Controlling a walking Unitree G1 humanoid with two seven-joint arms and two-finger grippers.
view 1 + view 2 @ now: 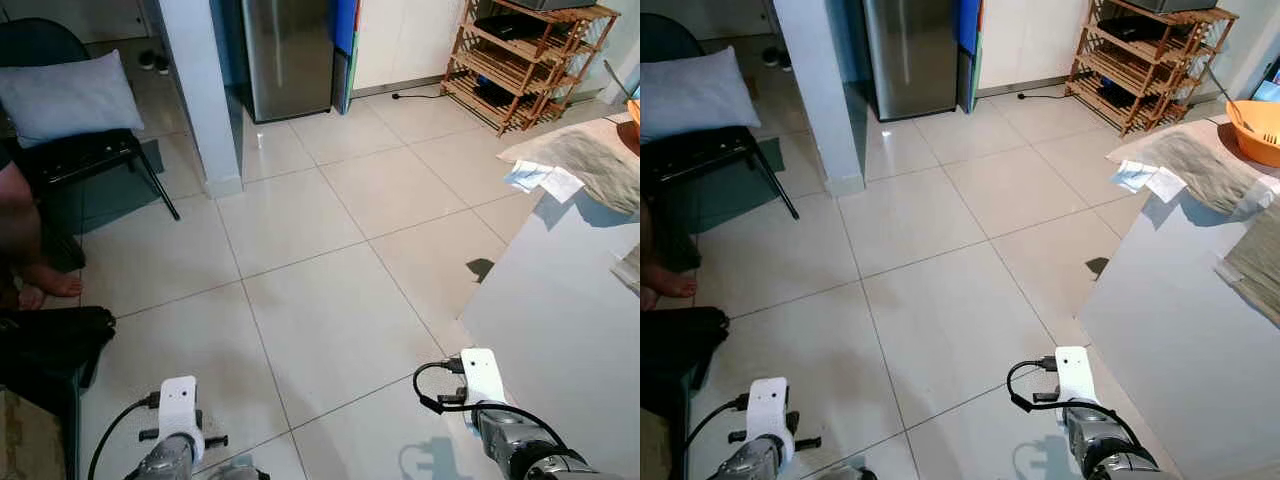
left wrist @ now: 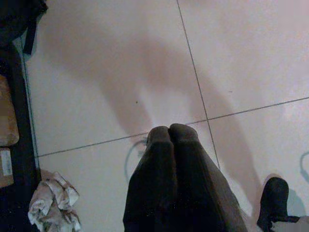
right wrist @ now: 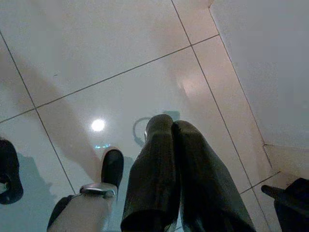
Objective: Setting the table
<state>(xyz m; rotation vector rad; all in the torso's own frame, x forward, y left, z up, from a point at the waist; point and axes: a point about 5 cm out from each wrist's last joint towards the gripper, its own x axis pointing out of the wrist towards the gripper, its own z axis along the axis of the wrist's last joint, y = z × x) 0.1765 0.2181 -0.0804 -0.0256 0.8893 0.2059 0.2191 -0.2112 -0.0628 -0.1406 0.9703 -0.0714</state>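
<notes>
Robot stands on a tiled floor, arms low, table to its right.

Left gripper (image 2: 169,133) and right gripper (image 3: 166,125) both hang over the floor (image 1: 320,290) with fingers pressed together, holding nothing. The white table (image 1: 1180,330) lies near right, with cloths (image 1: 1200,165) and an orange bowl (image 1: 1255,130) at its far end. To do well, turn right and square up to the table edge before reaching.

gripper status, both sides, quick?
Left gripper: fingers shut, holding nothing, pointing down over the tiled floor.
Right gripper: fingers shut, holding nothing, hanging beside the white table.
</notes>
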